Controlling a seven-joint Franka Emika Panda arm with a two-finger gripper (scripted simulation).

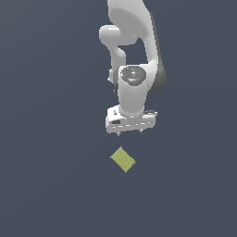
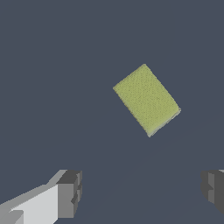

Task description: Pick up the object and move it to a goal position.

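Yellow-green is the colour of the small flat box-like block [image 1: 123,159] that is seen in the exterior view, lying on the plain dark grey-blue floor [image 1: 46,176]. It is turned at a slant, so one corner points down in the picture. Faint ribbed lines are seen on its top. The big white robot arm [image 1: 134,55] is hung above it, and the white gripper [image 1: 129,133] is pointed down. The block is seen just below the gripper, a little toward the exterior view's left. The two are apart, and nothing is held. Only two tiny finger tips are seen under the white hand.

In the wrist view, the same block [image 2: 147,99] is seen flat on the floor [image 2: 52,87], turned at a slant. The two grey fingers [image 2: 70,193] of the gripper [image 2: 142,190] are spread wide apart, with bare floor between them. The block is not between the fingers. It is not touched by them.
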